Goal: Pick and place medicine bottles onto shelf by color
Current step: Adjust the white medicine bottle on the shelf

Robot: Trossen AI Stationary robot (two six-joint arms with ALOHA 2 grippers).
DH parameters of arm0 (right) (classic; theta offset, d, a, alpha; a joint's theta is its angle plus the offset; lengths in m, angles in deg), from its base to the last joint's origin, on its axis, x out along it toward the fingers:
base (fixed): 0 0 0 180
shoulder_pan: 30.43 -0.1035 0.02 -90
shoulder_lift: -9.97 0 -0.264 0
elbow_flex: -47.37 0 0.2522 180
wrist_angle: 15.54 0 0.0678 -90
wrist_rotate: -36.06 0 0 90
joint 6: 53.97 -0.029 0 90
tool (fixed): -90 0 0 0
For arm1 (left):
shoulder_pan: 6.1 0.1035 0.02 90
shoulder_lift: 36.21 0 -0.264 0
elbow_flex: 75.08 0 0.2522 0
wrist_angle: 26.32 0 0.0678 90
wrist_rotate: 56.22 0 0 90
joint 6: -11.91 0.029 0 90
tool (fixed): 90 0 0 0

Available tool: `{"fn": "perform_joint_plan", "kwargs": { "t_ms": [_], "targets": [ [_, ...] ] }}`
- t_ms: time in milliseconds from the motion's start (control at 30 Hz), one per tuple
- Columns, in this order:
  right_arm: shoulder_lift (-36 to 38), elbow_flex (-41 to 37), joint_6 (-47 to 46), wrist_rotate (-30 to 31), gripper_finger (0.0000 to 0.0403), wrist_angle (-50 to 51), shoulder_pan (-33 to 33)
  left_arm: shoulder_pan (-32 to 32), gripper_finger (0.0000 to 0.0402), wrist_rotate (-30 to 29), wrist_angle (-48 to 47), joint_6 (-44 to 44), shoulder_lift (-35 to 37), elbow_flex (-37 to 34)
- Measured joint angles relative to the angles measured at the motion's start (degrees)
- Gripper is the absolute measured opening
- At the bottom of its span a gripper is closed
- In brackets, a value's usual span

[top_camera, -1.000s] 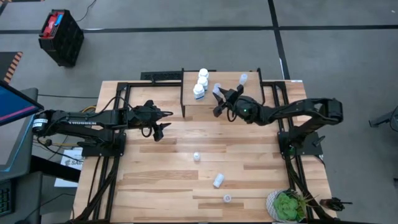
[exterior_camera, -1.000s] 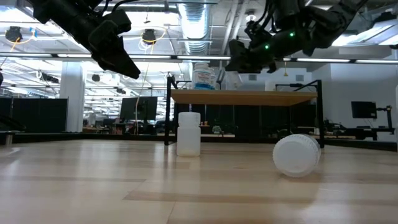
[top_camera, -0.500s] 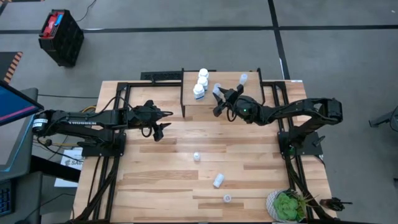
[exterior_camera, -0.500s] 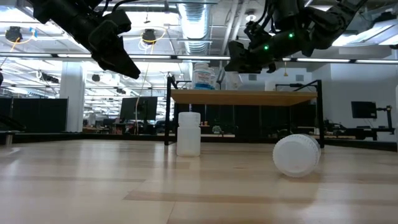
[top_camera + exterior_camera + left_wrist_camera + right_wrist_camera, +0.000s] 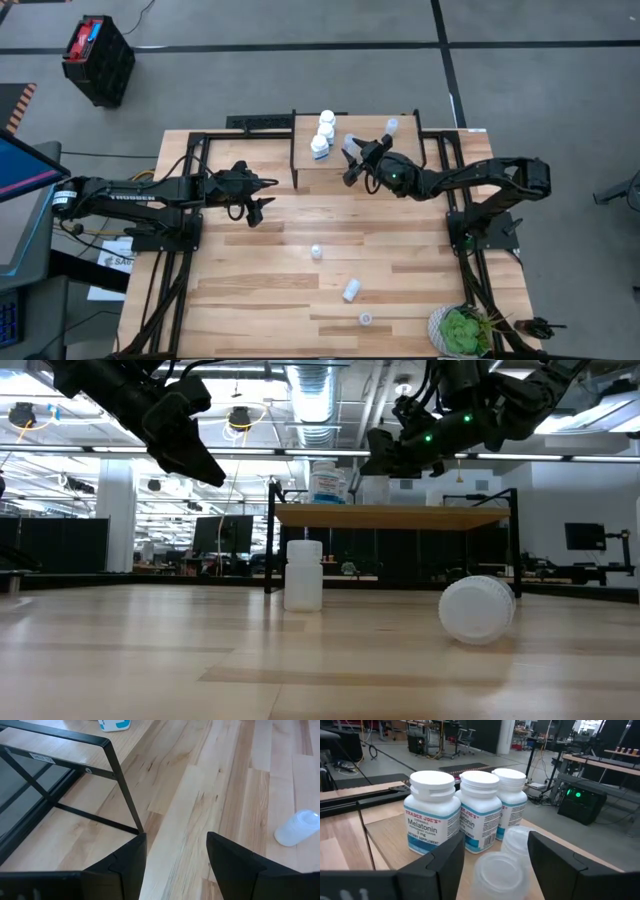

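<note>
The shelf [image 5: 340, 160] stands at the table's far edge. Three white medicine bottles [image 5: 323, 131] with blue labels [image 5: 464, 810] stand in a row on its left part. Two translucent bottles stand on its right part, one [image 5: 391, 125] at the far corner. The other translucent bottle [image 5: 497, 870] stands upright between the fingers of my open right gripper [image 5: 496, 842], which reaches level over the shelf [image 5: 352, 162]. My left gripper [image 5: 262, 195] hangs open above the table, left of the shelf, with nothing between its fingers [image 5: 175, 837].
Three more bottles are on the table's near middle: one upright [image 5: 316, 251], one lying on its side [image 5: 350, 290], one near the front edge [image 5: 366, 318]. A potted plant [image 5: 460, 330] stands at the near right corner. The shelf's black leg [image 5: 120, 785] is close before my left gripper.
My right gripper has opened over the shelf, letting go of the translucent bottle, which stays upright between its fingers. Neither arm has otherwise moved.
</note>
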Motion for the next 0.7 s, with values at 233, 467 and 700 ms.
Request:
{"fn": "perform_joint_plan", "kwargs": {
  "t_ms": [233,467,700],
  "targets": [
    [4.84,0.0,1.86,0.01,0.0239,-0.02,-0.49,0.0,0.0194,0.0,-0.01,0.0,0.0,0.0],
    [12.74,0.0,3.26,-0.05,0.0239,1.63,-3.9,0.0,0.0194,0.0,-0.01,-0.02,0.0,0.0],
    [18.62,1.04,3.22,-0.5,0.0235,10.94,-5.73,0.0,0.0194,-0.02,0.13,-0.02,0.0,0.0]
  ]
}}
